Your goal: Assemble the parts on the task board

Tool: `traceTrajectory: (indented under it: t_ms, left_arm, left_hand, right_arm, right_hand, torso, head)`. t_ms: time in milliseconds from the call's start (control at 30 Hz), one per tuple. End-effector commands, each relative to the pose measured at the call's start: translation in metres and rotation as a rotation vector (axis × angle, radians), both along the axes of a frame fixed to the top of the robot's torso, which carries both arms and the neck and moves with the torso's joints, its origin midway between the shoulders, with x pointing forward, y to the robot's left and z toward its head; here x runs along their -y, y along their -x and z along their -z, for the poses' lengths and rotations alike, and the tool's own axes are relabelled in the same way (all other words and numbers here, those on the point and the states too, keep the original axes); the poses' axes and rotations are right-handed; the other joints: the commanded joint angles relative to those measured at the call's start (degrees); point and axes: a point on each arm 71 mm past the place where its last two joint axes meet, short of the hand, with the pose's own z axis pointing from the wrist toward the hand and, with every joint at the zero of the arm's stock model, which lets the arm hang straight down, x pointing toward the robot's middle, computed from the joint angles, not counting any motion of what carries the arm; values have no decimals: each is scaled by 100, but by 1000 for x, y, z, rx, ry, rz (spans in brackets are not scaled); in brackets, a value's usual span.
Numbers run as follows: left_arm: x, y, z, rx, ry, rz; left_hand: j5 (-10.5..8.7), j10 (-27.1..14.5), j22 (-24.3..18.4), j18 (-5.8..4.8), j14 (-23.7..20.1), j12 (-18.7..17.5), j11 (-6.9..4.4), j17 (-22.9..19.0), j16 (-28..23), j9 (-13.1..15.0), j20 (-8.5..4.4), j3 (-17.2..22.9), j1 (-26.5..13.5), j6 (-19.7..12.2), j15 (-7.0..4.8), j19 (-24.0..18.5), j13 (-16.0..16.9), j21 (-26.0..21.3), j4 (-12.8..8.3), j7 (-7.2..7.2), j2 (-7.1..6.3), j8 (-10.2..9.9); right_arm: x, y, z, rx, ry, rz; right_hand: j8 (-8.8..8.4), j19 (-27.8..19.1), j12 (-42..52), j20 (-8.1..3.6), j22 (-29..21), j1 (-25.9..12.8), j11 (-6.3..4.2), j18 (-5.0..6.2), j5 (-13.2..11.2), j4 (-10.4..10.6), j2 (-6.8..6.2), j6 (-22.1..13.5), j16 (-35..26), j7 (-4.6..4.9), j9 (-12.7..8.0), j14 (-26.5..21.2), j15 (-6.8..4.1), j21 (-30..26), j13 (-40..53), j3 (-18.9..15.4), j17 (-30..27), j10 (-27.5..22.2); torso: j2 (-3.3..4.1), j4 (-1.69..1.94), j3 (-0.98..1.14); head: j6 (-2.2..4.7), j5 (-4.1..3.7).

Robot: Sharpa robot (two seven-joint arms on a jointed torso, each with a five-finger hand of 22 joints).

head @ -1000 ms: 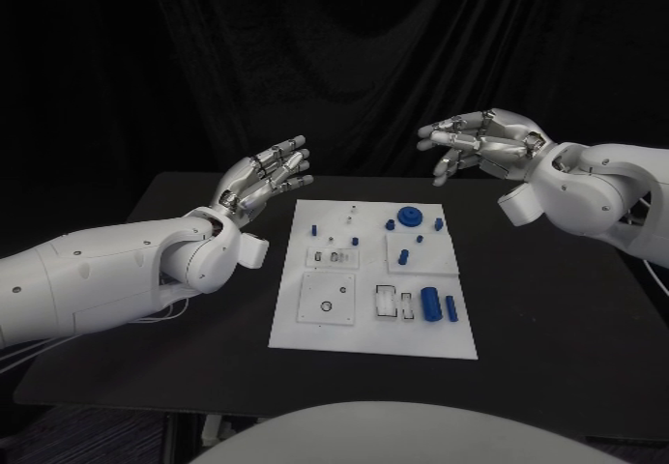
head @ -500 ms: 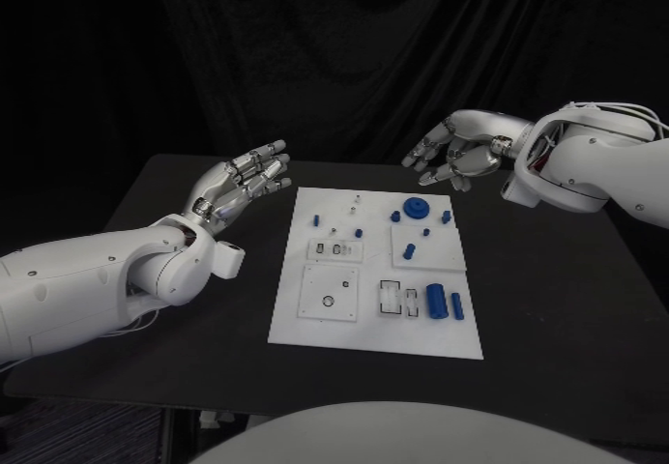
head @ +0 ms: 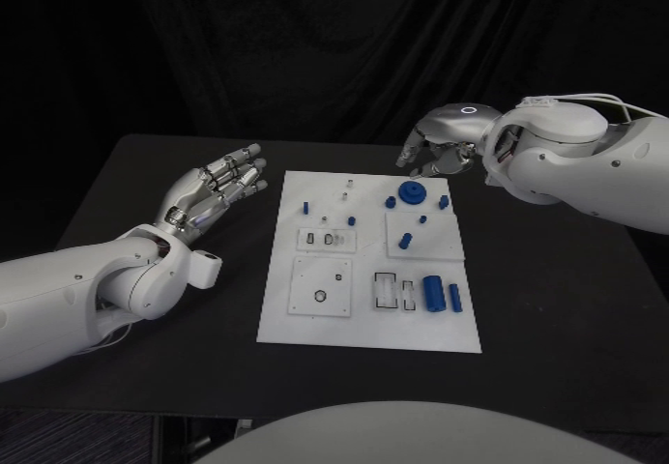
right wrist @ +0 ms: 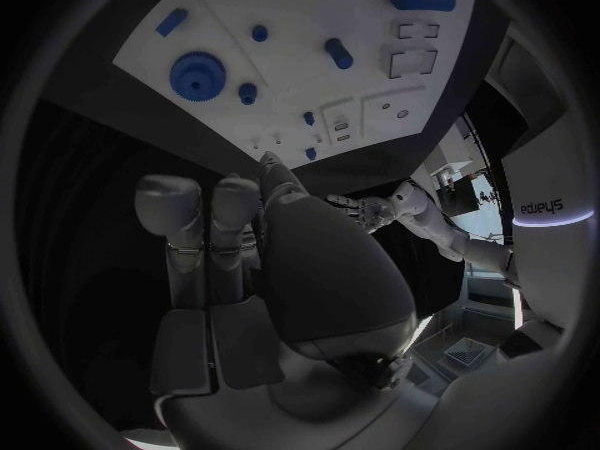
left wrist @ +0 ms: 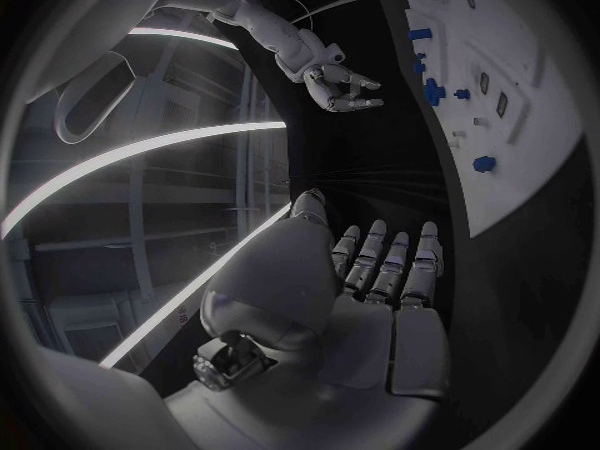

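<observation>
Left hand (head: 212,190) flat, fingers apart, holding nothing, left of task board (head: 365,326). Right hand (head: 444,147) beyond board's far edge, fingers curled, empty.

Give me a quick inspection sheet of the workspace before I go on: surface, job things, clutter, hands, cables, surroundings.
Surface: black table, flat.
Job things: white task board in the middle of the table; blue gear at its far end, large blue cylinder near its right edge, several smaller blue parts across it.
Clutter: nothing seen.
Hands: left hand empty, fingers straight and apart, beside the board's left edge; right hand above the board's far end near the gear, fingers curled, holding nothing.
Cables: white cables on the right arm.
Surroundings: black curtain behind the table.
</observation>
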Motion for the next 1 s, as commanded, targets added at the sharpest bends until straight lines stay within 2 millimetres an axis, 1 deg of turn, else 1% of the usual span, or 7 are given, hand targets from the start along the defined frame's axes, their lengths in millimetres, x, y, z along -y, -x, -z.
traceTrajectory:
  t_ms: [33, 133, 433, 600, 733, 800, 1000]
  left_arm:
    - [2, 8, -19, 244, 86, 40]
    - [1, 9, -20, 242, 85, 40]
    - [-1, 12, -22, 251, 86, 33]
    - [1, 16, -24, 265, 93, 38]
    - [3, 21, -27, 299, 83, 63]
    - [4, 22, -28, 314, 77, 71]
    - [2, 25, -31, 359, 67, 84]
  left_hand:
    - [32, 2, -7, -35, -26, -10, 33, -6, -11, 7, 1, 34, 71, 57, -6, -21, 4, -18, 4, -5, -2, 17]
    - [63, -4, -13, -23, -39, -20, 36, -7, -23, 13, 3, 39, 89, 118, -6, -38, 2, -27, 5, 37, -4, 26]
    - [153, -16, -52, 18, -117, -37, 40, -17, -76, 16, -24, 59, 148, 196, -32, -214, 0, -128, 5, 93, -11, 27]
    - [220, -79, -159, 10, -532, -80, -43, -63, -308, 9, -318, 72, 180, 207, -198, -928, -8, -546, 8, 50, -30, 11]
    - [249, -703, -243, -62, -1190, -538, -489, -193, -759, -19, -820, 79, 168, -38, -632, -1337, -75, -806, 11, -63, -75, -19]
    - [210, -1038, -295, -45, -1269, -837, -940, -223, -819, -25, -1208, 91, 169, -118, -1045, -1450, -117, -895, 11, -80, -119, -25]
    - [119, -1357, -300, -43, -1269, -1208, -1411, -223, -819, -36, -1729, 80, 115, -222, -1564, -1456, -174, -900, 11, -404, -190, -37]
  right_arm:
    - [5, -3, 1, 73, 52, 48]
    - [6, -5, 3, 76, 56, 57]
    - [4, -6, 7, 67, 68, 53]
    - [2, -6, 8, 63, 70, 44]
    - [2, -5, 11, 51, 76, 38]
    - [1, -5, 12, 45, 80, 35]
    - [0, -3, 15, 32, 84, 24]
  right_hand:
    - [-79, -64, -24, 8, -61, 24, 8, 15, 66, -19, -89, -153, -37, -10, -36, -54, -2, -48, -6, 108, -72, -48]
    - [-93, -86, -28, 13, -63, 12, 18, 20, 53, -28, -130, -295, -15, -11, -71, -60, 5, -47, -10, 173, -83, -106]
    - [-38, -111, 12, 54, 35, -97, -2, 5, 59, 26, -153, -244, 41, -55, -54, -67, 60, 15, 13, 294, -87, 83]
    - [-59, -123, 50, 94, 119, -169, -26, -5, 38, 68, -195, -264, 102, -47, -56, -68, 102, 70, 28, 356, -49, 272]
    - [-54, -128, 64, 114, 211, -261, -41, -10, -36, 123, -234, -257, 172, -37, -49, -63, 113, 129, 35, 383, 17, 387]
    - [-71, -134, 44, 120, 256, -321, -42, -12, -92, 150, -270, -307, 204, -24, -56, -64, 114, 158, 31, 390, 38, 398]
    - [-81, -144, 15, 122, 304, -410, -42, -14, -168, 182, -314, -378, 243, 3, -64, -66, 110, 189, 28, 388, 65, 383]
  torso:
    - [179, 95, -48]
    - [240, 127, -52]
    - [333, 142, -59]
    - [394, 149, -58]
    - [423, 164, -51]
    - [470, 161, -50]
    - [525, 163, -53]
  head:
    - [1, -112]
    - [1, -176]
    - [1, -268]
    - [42, -287]
    - [53, -275]
    - [89, -257]
    - [186, -237]
